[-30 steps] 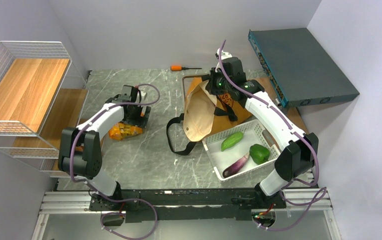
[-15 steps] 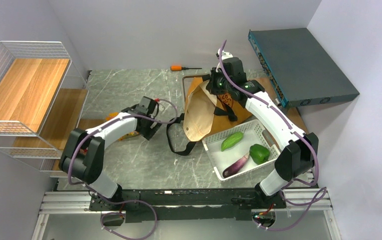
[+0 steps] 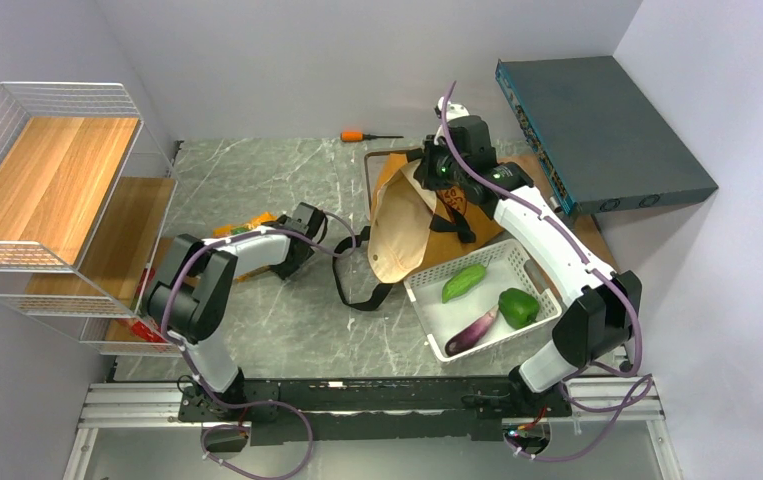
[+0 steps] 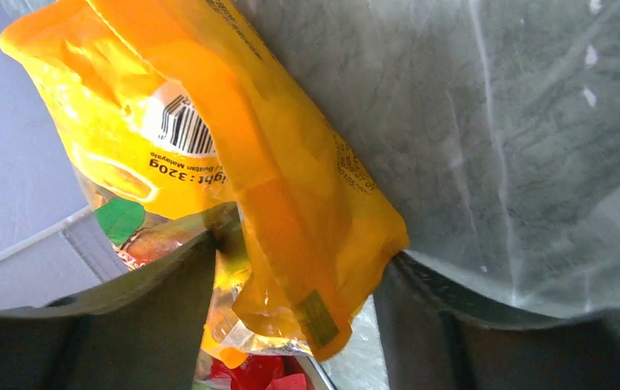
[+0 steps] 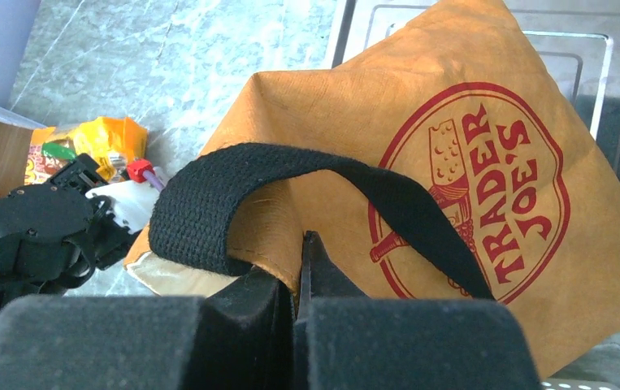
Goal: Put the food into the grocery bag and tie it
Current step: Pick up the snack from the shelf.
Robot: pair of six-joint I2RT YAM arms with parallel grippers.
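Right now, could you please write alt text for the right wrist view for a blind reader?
The right gripper is shut on the edge of a mustard grocery bag with a red Trader Joe's logo, a black strap looping across it. Behind to the left, on the grey marble table, are the left arm and a yellow snack packet.

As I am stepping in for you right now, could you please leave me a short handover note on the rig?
Right gripper: shut on the rim of the grocery bag, holding it up.
Left gripper: fingers either side of the yellow snack packet, left of the bag; grip unconfirmed.
Done: no food visibly bagged.
To do: bag the packet, then tie the bag.
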